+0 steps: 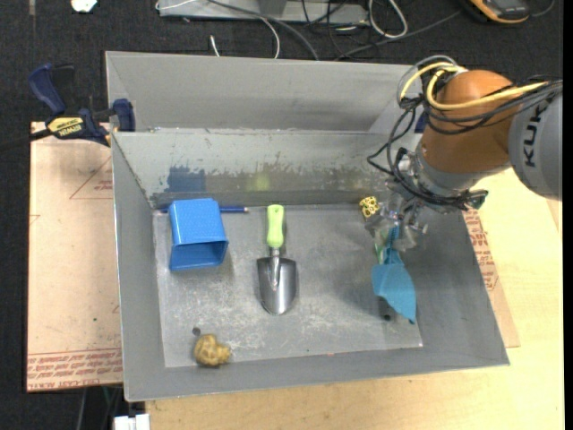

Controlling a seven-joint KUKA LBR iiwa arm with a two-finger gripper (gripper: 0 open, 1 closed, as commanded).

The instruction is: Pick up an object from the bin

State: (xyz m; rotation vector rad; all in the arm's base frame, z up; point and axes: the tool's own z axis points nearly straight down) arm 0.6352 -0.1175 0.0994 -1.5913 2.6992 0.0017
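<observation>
The pincer [395,233] is placed at the right of the bin [269,155], over the far end of a blue scoop-like thing [395,292]. Whether it is spread or pinching cannot be told. Grasping is judged in hand; a secure closure and a straight lift are called for next.

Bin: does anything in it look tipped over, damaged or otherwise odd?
The blue container at the left of the bin lies tipped on its side. The green-handled trowel and the tan lump look ordinary; nothing is spilled.
</observation>
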